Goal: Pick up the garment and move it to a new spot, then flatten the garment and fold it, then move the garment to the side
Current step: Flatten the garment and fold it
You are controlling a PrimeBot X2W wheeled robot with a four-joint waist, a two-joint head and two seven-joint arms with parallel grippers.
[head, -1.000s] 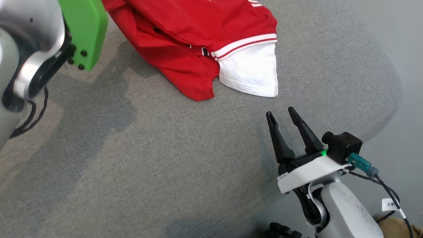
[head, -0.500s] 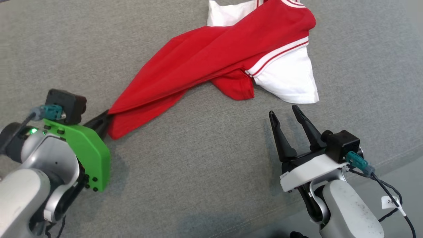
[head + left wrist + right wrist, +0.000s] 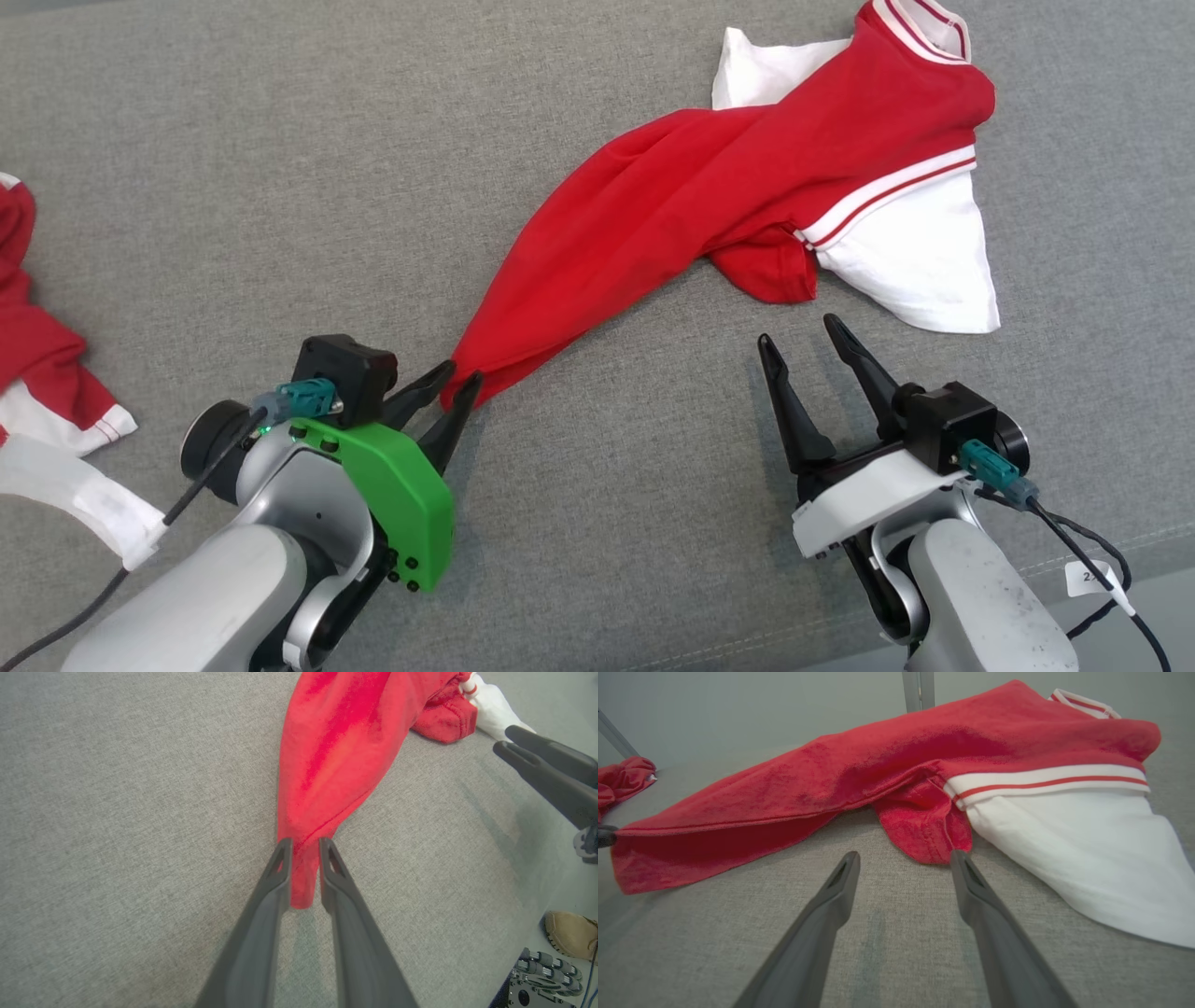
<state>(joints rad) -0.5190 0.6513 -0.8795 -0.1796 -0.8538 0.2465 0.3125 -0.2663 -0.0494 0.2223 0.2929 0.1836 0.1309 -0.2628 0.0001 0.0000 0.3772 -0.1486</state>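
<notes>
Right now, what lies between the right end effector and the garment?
Only bare grey surface separates the right end effector from the garment, as the head view shows.

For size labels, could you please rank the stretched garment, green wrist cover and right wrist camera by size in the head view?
stretched garment
green wrist cover
right wrist camera
Arm parts sit nearer the lens.

Left gripper (image 3: pixel 464 372) and right gripper (image 3: pixel 798 331) each with two long dark tapered fingers, green wrist bracket (image 3: pixel 397 485) dotted with black screws (image 3: pixel 403 579), white wrist bracket (image 3: pixel 864 495), black camera boxes (image 3: pixel 943 420) with teal connectors (image 3: pixel 985 462), black cables (image 3: pixel 1088 551), white cable tag (image 3: pixel 1088 579), pale grey speckled forearm (image 3: pixel 980 602).
</notes>
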